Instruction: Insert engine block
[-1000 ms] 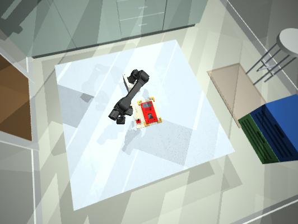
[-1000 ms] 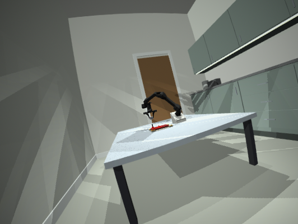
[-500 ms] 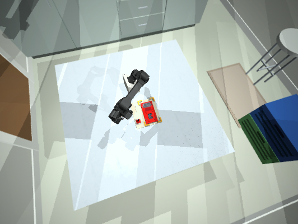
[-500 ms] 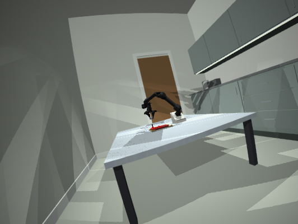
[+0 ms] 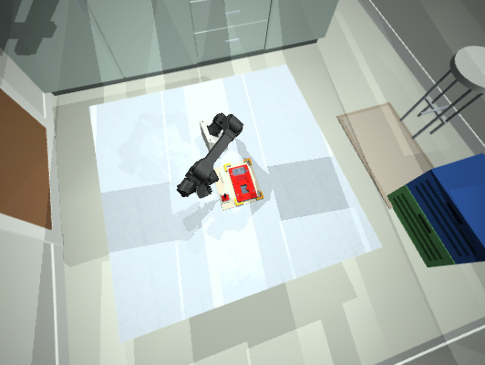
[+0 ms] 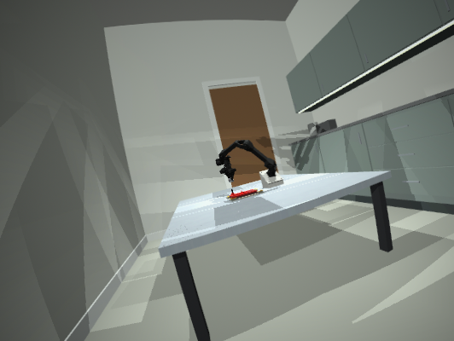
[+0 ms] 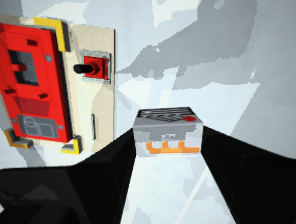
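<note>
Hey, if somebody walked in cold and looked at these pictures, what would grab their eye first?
Probably the bright red car body lying flat on its beige base board near the middle of the pale table. Next, the grey engine block with orange trim, clamped in the black gripper above the table, beside the board.
</note>
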Motion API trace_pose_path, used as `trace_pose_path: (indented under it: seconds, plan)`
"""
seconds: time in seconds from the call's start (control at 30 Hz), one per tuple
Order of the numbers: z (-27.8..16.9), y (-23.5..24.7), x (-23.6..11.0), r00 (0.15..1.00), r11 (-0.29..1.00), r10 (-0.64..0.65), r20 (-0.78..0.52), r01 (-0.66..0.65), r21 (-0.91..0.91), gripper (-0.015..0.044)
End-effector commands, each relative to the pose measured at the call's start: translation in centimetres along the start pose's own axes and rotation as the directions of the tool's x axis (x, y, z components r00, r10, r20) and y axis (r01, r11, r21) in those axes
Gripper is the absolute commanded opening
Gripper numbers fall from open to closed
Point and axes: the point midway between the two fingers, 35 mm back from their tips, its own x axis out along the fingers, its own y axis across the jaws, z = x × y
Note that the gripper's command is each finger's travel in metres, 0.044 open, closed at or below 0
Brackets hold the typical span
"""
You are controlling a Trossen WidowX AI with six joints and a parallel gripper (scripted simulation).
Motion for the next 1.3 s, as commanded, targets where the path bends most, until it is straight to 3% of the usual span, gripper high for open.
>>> trace_pose_path:
  seconds: [0.0, 0.33, 0.7, 1.1, 1.27]
  plan:
    - [-0.04, 0.08, 0.13, 1.0, 0.988, 0.003, 0.001, -0.003, 0.157, 0.0]
    - [-0.05, 0.08, 0.27, 1.0, 0.875, 0.003, 0.001, -0.003, 0.484, 0.0]
    - [-0.06, 0.07, 0.42, 1.0, 0.632, 0.003, 0.001, -0.002, 0.775, 0.0]
    - [-0.07, 0.07, 0.59, 1.0, 0.265, 0.003, 0.001, -0.002, 0.964, 0.0]
    - [-0.05, 0.02, 0.83, 1.0, 0.203, 0.003, 0.001, -0.001, 0.979, 0.0]
